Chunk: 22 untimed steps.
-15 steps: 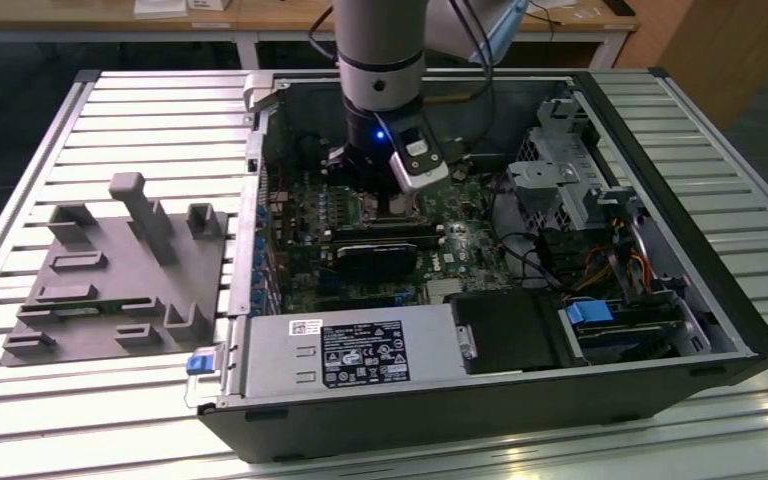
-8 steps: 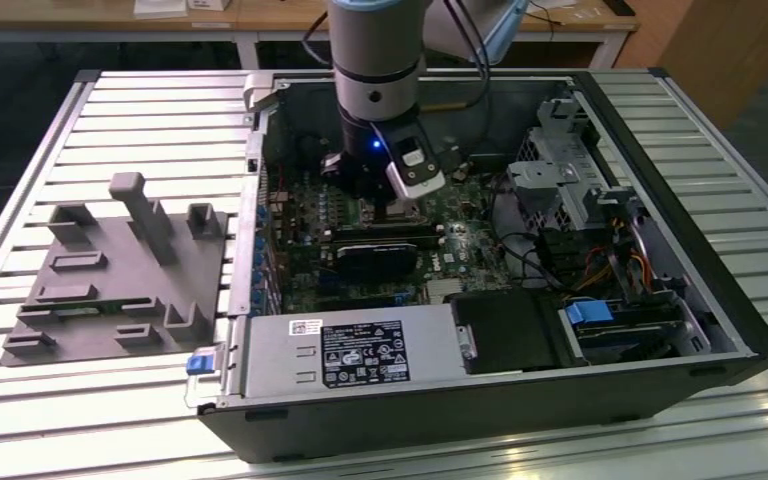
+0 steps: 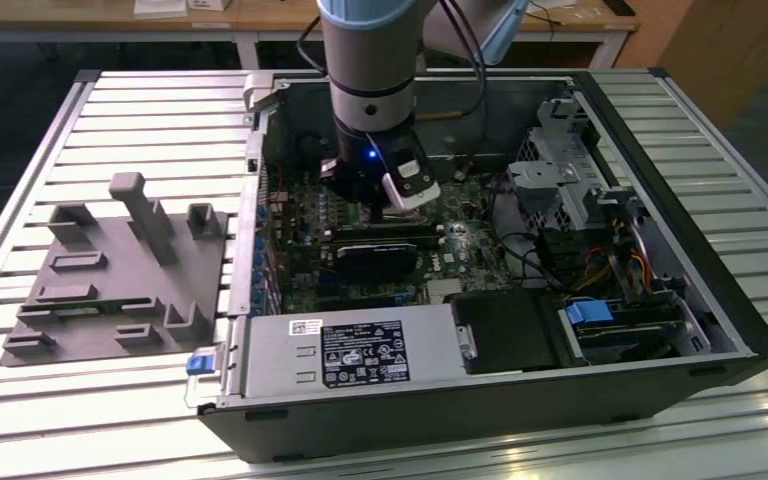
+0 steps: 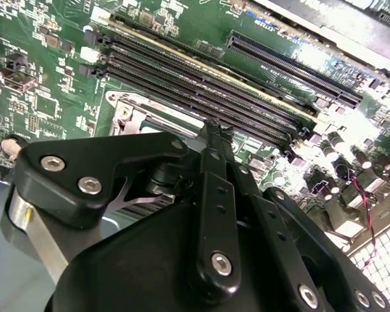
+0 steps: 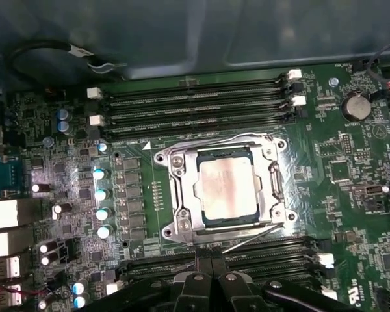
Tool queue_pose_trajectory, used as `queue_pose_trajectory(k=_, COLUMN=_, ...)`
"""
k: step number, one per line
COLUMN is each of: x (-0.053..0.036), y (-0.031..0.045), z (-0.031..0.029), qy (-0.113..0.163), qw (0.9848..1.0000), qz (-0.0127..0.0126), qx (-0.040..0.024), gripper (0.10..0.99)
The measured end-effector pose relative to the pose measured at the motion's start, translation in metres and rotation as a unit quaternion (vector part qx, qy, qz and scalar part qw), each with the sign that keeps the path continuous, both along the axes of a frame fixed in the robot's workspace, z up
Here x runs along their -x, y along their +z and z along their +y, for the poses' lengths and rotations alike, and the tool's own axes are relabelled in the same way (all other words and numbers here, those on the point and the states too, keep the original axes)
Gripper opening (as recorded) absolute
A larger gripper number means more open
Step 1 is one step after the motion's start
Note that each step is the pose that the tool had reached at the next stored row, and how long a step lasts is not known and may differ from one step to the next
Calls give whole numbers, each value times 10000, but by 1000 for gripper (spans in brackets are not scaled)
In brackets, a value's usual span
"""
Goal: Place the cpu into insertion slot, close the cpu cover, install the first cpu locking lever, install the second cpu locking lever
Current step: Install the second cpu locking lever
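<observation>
You are looking at an open black computer case lying on a slatted metal table, with the arm reaching straight down into it over the green circuit board. In the first wrist view the small flat square cpu with its dull silver-grey top sits inside the insertion slot, the square socket with a silver metal rim. The thin silver metal cpu cover lies flat around the chip, framing it through its cut-out centre. A thin wire lever runs slantwise along the socket's edge nearest the gripper, and another wire follows the opposite edge.

The black gripper hovers just beside the socket and holds nothing; its two fingertips are pressed together. In the second wrist view the gripper hides most of the socket.

Long black memory slots flank the socket on two sides. A row of silver-topped capacitors stands near the socket too. In the exterior view a grey moulded fixture plate rests on the table, well apart from the socket.
</observation>
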<state>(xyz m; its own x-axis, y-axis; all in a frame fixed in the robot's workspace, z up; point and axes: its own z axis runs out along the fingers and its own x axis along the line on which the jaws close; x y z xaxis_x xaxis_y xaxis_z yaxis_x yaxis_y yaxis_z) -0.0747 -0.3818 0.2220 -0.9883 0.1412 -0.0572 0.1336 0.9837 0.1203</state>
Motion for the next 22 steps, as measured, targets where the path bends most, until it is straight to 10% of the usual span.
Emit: queue_pose_trajectory(k=22, x=117, y=-142, z=-186, qy=34, qw=9983, qz=-1, qx=-582, gripper=102)
